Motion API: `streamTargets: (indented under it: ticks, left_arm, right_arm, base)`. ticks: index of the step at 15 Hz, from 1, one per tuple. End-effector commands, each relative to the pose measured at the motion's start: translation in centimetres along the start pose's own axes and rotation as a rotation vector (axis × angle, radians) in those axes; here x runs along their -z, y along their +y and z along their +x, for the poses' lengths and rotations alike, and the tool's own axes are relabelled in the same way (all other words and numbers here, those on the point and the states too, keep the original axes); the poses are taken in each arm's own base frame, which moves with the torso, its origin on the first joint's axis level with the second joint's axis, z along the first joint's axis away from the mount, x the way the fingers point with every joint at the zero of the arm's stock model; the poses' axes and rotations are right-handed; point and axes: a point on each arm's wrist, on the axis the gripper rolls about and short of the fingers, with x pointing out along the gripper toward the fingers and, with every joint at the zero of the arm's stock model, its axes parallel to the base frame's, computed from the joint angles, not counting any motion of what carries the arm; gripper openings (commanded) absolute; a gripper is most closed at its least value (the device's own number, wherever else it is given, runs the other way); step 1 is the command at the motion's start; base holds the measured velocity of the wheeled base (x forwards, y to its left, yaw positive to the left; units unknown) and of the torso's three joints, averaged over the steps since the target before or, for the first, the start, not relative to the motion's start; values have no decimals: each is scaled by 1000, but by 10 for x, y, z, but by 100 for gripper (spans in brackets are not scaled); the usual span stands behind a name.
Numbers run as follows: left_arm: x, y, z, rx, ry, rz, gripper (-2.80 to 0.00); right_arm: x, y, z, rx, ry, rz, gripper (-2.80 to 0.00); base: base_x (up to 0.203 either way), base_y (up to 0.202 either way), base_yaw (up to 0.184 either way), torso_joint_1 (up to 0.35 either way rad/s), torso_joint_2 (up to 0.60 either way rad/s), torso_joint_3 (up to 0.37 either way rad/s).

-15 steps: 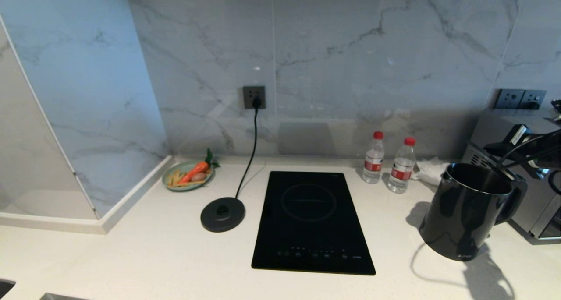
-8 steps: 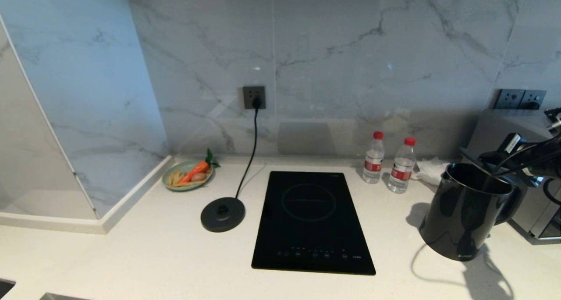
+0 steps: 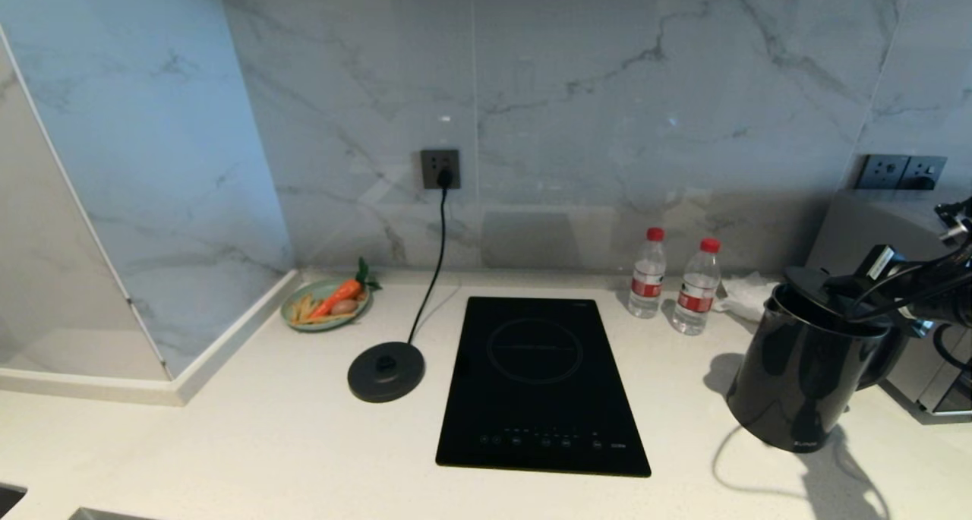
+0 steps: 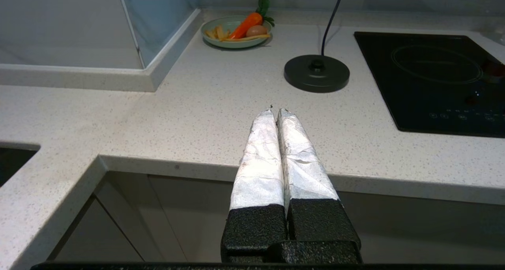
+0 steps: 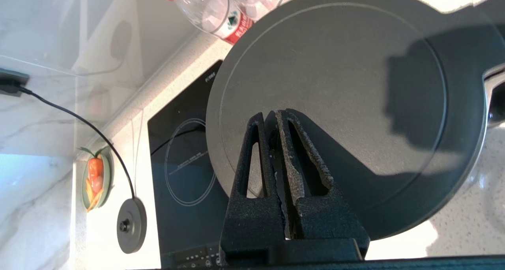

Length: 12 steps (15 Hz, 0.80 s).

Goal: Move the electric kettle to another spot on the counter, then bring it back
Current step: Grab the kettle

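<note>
My right gripper (image 5: 273, 118) reaches in from the far right, fingers pressed together, poised over the flat lid of the electric kettle (image 3: 809, 368). The kettle stands upright on the counter (image 3: 266, 444), right of the cooktop (image 3: 539, 387). My left gripper (image 4: 275, 114), fingers pinched together and empty, hangs at the counter's near edge.

The left gripper (image 4: 275, 111) has two long fingers wrapped in crinkled silver-white tape on a rough black base. The right gripper (image 5: 268, 118) has bare, rough black fingers with triangular cut-outs; black cables trail above the electric kettle (image 3: 805, 368).
</note>
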Motion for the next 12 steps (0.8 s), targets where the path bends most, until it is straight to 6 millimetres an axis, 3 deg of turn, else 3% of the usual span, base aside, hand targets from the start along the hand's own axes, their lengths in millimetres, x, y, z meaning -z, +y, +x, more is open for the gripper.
streamTargets:
  ticks: [1, 12]
  left_arm:
    - [0, 0, 0, 1, 0, 0, -280]
    - [0, 0, 0, 0, 0, 0, -280]
  right_arm:
    - [3, -2, 0, 2, 10, 7, -280]
    - [11, -7, 3, 13, 39, 20, -280]
  base:
    - [0, 0, 0, 0, 0, 0]
    - [0, 0, 0, 0, 0, 0]
